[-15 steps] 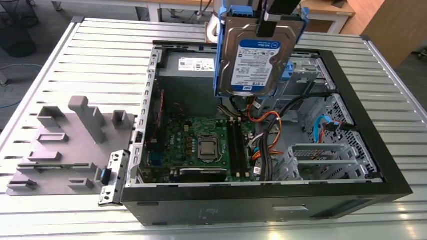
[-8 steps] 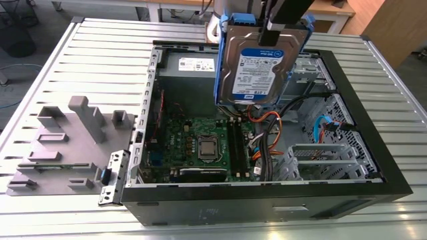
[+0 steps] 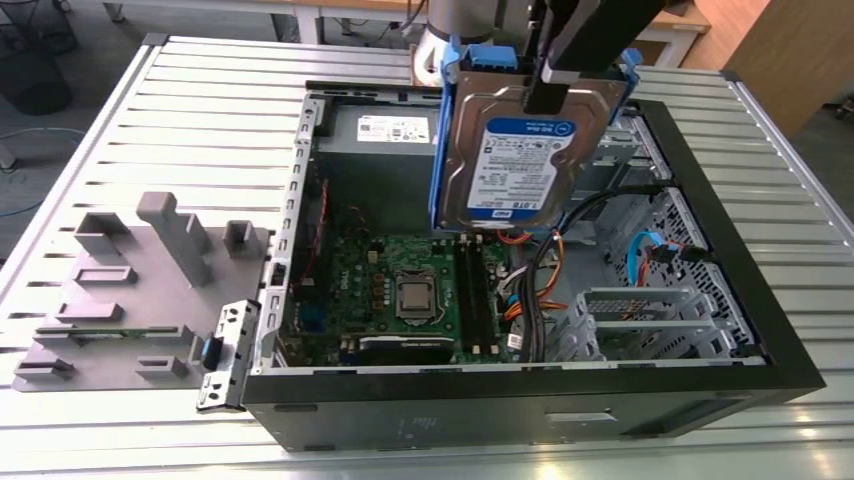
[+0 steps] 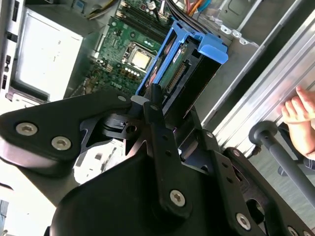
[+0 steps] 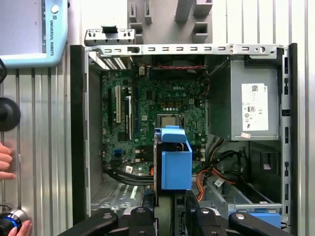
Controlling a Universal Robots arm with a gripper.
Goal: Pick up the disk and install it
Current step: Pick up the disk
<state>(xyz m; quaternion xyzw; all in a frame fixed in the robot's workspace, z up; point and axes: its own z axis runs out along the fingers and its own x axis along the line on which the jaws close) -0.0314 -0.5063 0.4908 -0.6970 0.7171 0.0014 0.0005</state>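
The disk (image 3: 514, 160), a silver hard drive with a blue-and-white label in a blue plastic carrier, hangs upright above the open computer case (image 3: 534, 385). My gripper (image 3: 550, 88) is shut on its upper edge. In the second wrist view the black fingers (image 4: 156, 110) clamp the carrier of the disk (image 4: 197, 61), with the motherboard below. In the first wrist view the disk (image 5: 176, 164) shows edge-on over the middle of the case, between the motherboard (image 5: 147, 118) and the cables.
The grey power-supply box (image 3: 380, 130) sits at the case's far end, and a metal drive cage (image 3: 654, 320) at the exterior view's right. A grey fixture plate (image 3: 134, 290) lies left of the case. A person's hand (image 4: 300, 110) rests by the table edge.
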